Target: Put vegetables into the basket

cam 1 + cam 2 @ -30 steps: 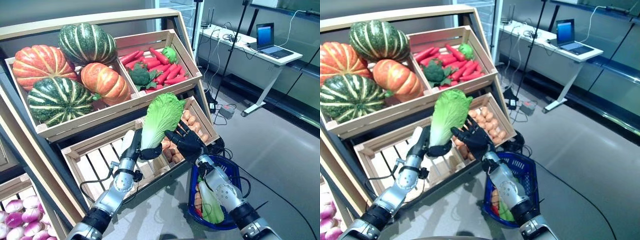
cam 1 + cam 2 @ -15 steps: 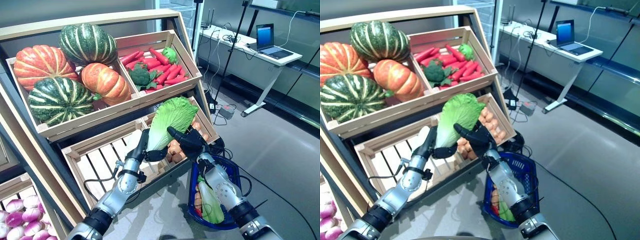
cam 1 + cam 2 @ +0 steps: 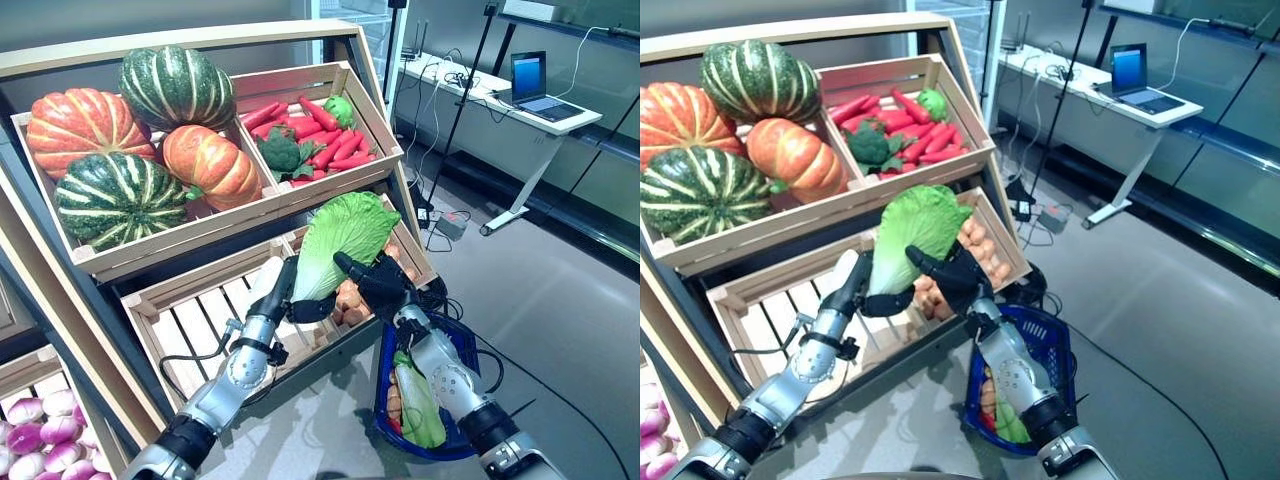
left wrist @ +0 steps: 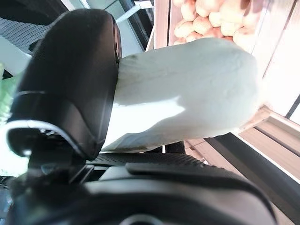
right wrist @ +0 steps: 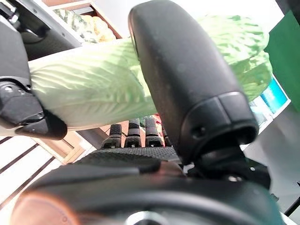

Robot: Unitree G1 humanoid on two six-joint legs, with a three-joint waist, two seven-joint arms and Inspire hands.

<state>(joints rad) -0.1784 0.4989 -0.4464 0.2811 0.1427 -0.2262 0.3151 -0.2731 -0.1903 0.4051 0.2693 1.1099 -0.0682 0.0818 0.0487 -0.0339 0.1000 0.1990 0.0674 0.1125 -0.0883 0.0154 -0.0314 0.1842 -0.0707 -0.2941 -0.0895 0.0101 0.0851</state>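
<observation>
Cabbage point(image 3: 340, 240) gripped by left robot hand above crate edge point(image 3: 395, 330)

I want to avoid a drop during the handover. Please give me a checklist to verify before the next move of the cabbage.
1. Left hand curled round the napa cabbage at its pale base: ok.
2. Right hand curled round the cabbage: not yet.
3. Cabbage lifted off the wooden crates: ok.
4. Blue basket below the right arm, within reach: ok.
5. Free room in the basket, which already holds vegetables: cannot tell.
</observation>
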